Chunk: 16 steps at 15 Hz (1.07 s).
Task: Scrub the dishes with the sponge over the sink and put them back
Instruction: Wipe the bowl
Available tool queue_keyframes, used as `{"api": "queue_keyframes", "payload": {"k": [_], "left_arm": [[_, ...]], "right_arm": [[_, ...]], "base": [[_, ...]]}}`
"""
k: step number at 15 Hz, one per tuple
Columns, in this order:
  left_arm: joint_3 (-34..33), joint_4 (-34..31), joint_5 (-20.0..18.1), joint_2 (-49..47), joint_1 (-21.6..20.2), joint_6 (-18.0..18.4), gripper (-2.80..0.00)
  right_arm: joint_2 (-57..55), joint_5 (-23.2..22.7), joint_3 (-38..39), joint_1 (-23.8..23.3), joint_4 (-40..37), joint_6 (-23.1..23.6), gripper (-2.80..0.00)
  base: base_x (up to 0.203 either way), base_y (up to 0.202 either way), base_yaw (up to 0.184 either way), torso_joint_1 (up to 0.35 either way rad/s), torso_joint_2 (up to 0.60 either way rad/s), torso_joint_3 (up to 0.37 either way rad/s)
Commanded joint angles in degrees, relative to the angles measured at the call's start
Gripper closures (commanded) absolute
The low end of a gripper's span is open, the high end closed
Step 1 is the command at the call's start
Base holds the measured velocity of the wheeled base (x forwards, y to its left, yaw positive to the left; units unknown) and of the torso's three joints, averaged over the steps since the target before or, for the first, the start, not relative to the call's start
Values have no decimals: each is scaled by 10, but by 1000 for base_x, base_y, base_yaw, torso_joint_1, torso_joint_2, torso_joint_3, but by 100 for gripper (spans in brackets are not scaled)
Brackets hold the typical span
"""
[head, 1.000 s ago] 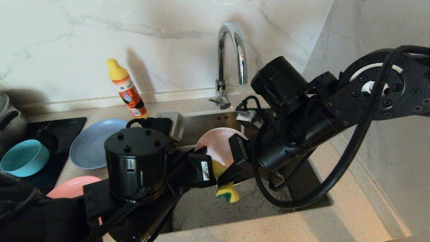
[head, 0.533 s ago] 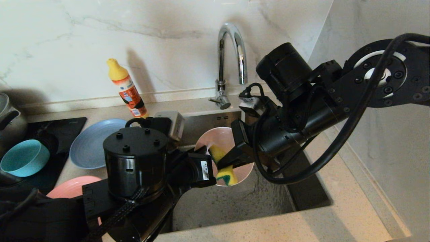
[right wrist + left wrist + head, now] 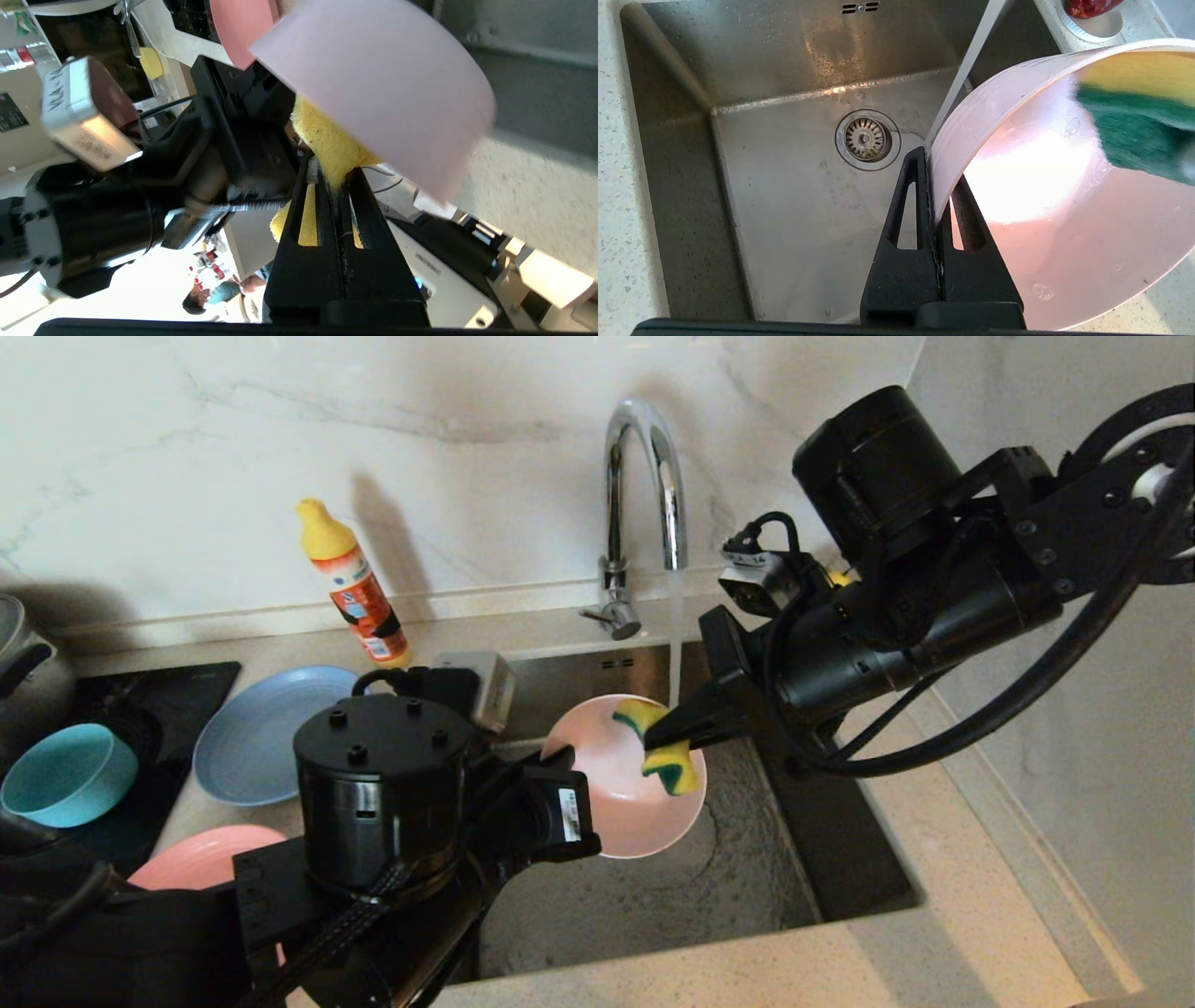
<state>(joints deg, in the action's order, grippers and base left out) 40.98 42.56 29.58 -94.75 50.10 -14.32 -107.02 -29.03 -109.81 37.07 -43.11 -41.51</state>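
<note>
Over the sink (image 3: 653,905) my left gripper (image 3: 931,168) is shut on the rim of the smaller pale pink dish (image 3: 616,803), holding it tilted on edge. My right gripper (image 3: 667,733) is shut on the yellow and green sponge (image 3: 667,756) and presses it against the dish's inside near the upper right rim. In the right wrist view the sponge (image 3: 327,140) sits between the fingers under the dish (image 3: 387,93). The blue-grey plate (image 3: 247,737) and salmon-pink plate (image 3: 201,859) lie on the counter to the left, the teal bowl on the black hob.
A thin stream of water (image 3: 674,644) runs from the chrome tap (image 3: 644,476) just behind the dish. The orange detergent bottle (image 3: 355,583) stands at the back wall. A black hob (image 3: 159,695) and a kettle (image 3: 23,663) are at the far left. The drain strainer (image 3: 866,138) lies below.
My right gripper has carried the sponge up and to the right, from the dish's lower edge to its upper right rim. The left gripper and dish have stayed in place.
</note>
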Motion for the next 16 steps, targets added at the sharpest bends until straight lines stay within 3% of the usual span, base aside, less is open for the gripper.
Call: {"api": "queue_keyframes", "payload": {"k": [1, 7, 16], "left_arm": [[1, 2, 2, -1, 0, -1, 0], [-3, 2, 2, 2, -4, -2, 0], [9, 2, 0, 1, -8, -1, 0]], "right_arm": [[18, -2, 19, -4, -6, -4, 0], [18, -5, 68, -8, -5, 2, 0], [-32, -3, 63, 66, 4, 0, 0]], "base": [[0, 0, 0, 0, 0, 0], [0, 0, 0, 0, 0, 0], [0, 0, 0, 0, 0, 0]]}}
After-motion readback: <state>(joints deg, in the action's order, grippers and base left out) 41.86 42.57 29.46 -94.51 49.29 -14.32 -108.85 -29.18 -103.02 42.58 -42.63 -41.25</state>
